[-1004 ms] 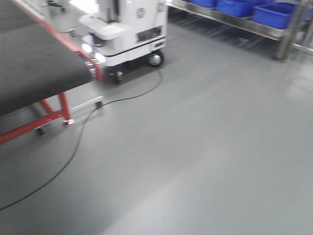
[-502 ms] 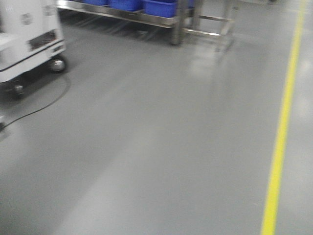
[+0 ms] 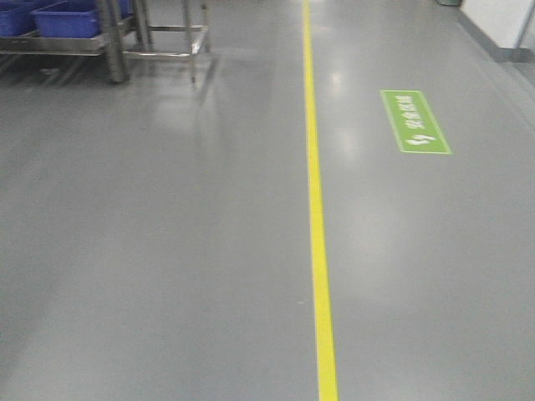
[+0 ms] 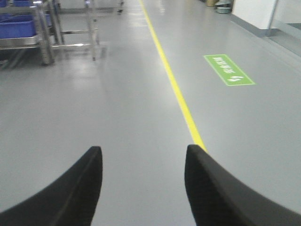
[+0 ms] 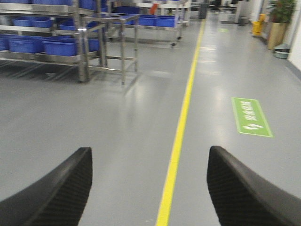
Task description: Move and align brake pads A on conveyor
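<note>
Grey shop floor (image 3: 167, 251) all round. Steel rack (image 5: 84, 47) with blue bins (image 5: 61, 45) sits far ahead-left of both grippers. Yellow line (image 3: 316, 209) runs ahead of the right gripper (image 5: 150, 150), between its jaws. Green floor sign (image 3: 415, 121) ahead-right. Left gripper (image 4: 143, 149) and right gripper: jaws spread wide, nothing held. Brake pads A and conveyor: outside every view.

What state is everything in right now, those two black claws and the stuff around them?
left gripper: open, holding nothing.
right gripper: open, holding nothing.
blue bins: sitting on the steel shelves; contents not visible.
brake pads: not in view.
conveyor: not in view.
</note>
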{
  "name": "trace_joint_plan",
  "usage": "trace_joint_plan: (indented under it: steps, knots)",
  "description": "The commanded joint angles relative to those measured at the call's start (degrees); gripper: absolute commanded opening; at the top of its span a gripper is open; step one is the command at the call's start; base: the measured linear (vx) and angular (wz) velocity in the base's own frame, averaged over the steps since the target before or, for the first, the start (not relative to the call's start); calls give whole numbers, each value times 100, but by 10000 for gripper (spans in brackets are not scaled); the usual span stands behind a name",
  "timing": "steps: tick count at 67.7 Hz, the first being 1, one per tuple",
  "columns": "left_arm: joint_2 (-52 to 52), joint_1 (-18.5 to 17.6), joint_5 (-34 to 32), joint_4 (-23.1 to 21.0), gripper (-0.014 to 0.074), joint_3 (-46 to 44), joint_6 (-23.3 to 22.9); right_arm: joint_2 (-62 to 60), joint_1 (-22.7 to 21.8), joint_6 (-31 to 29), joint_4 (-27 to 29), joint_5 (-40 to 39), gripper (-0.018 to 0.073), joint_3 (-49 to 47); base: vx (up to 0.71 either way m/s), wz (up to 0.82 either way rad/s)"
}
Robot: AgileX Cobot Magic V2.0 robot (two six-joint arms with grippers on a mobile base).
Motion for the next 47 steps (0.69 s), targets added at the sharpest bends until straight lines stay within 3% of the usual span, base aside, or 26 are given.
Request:
trace_joint_plan:
  steps: [1,47]
  knots:
    - [61,-23,-398,-18,391,-137,-11,86,-2,-56,-35,-448,488,-155,-1,-56]
    - [61,-23,-398,-18,391,-137,-11,86,-2,-56,-35,-448,488,-155,16,-24]
